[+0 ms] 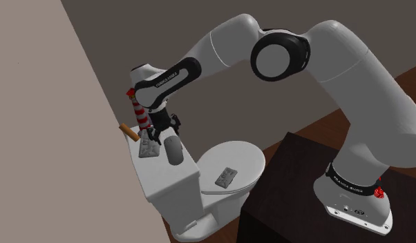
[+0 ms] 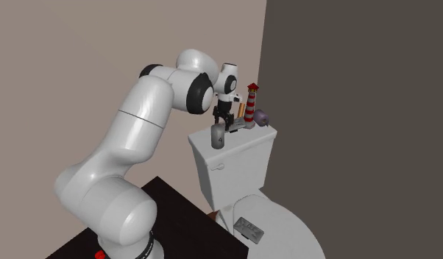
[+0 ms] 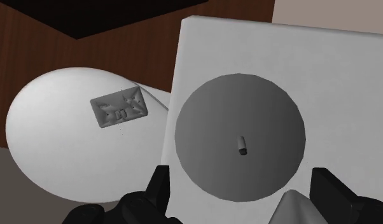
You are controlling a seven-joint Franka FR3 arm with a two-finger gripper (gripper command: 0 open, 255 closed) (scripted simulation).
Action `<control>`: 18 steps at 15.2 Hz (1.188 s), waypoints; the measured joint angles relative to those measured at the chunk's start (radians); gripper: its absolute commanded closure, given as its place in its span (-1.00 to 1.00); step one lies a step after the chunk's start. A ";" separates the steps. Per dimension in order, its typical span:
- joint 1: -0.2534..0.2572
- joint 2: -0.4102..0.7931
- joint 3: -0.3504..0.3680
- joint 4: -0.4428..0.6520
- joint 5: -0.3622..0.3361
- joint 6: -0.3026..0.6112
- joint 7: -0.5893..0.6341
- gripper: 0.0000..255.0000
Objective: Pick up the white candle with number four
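The candle (image 1: 174, 150) is drawn as a grey cylinder standing upright on the white toilet tank lid (image 1: 173, 176). A number 4 shows on it. In the wrist view its round top (image 3: 240, 137) with a short wick lies just beyond the fingers. My black gripper (image 1: 160, 131) hovers open a little above the lid, close beside the candle and over a flat grey piece (image 1: 149, 147). The second exterior view has the gripper (image 2: 222, 118) just above the candle (image 2: 218, 136). Its fingers (image 3: 160, 184) stand wide apart and touch nothing.
A red-and-white striped lighthouse figure (image 2: 251, 101), a brown cylinder (image 2: 241, 110) and a purple object (image 2: 263, 117) crowd the tank lid's far end by the wall. A grey remote-like slab (image 1: 226, 177) lies on the toilet seat lid. The dark stand (image 1: 296, 186) is beside the toilet.
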 measured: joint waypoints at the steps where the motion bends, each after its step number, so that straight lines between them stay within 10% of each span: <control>1: 0.000 0.008 -0.001 0.000 -0.001 0.008 0.000 -1.00; 5: 0.002 0.037 -0.003 -0.002 -0.003 0.039 0.000 -1.00; 6: 0.002 0.040 -0.003 -0.002 -0.003 0.042 0.000 1.00; 18: 0.001 0.035 -0.003 0.003 -0.002 0.032 -0.001 1.00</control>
